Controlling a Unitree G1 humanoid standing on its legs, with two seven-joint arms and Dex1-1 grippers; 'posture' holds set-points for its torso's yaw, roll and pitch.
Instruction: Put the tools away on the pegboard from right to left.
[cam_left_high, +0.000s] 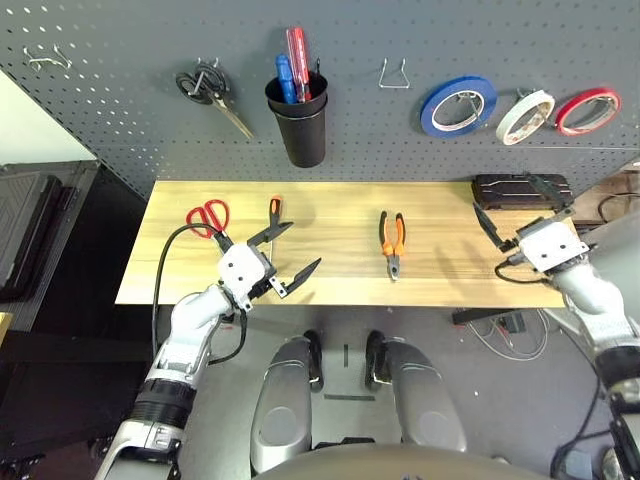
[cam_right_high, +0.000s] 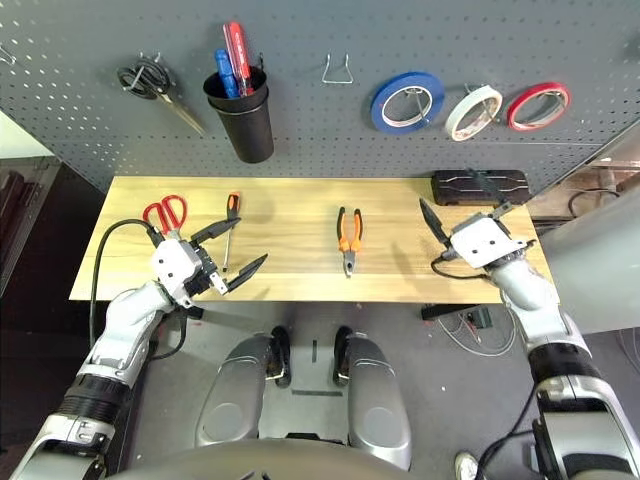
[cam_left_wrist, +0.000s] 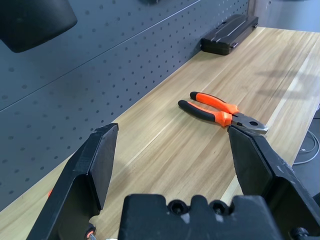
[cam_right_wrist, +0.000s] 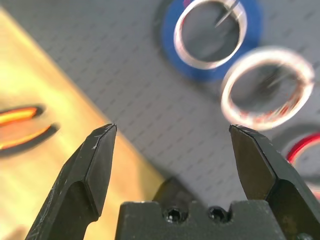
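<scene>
On the pegboard (cam_left_high: 120, 110) a white tape roll (cam_left_high: 525, 117) hangs between a blue roll (cam_left_high: 458, 105) and a red roll (cam_left_high: 587, 110). Below it, over the table's right end, my right gripper (cam_left_high: 512, 198) stands open and empty. Orange-and-black pliers (cam_left_high: 392, 240) lie mid-table. The thin screwdriver (cam_left_high: 274, 212) and the red-handled scissors (cam_left_high: 208, 215) lie at the left. My left gripper (cam_left_high: 303, 246) hovers open just in front of the screwdriver, holding nothing, and faces along the table toward the pliers (cam_left_wrist: 220, 112).
A black cup (cam_left_high: 298, 120) holding red and blue screwdrivers hangs on the board, with black-handled scissors (cam_left_high: 210, 90) to its left and a bare metal hook (cam_left_high: 394, 75) to its right. A black case (cam_left_high: 522, 190) lies at the table's back right.
</scene>
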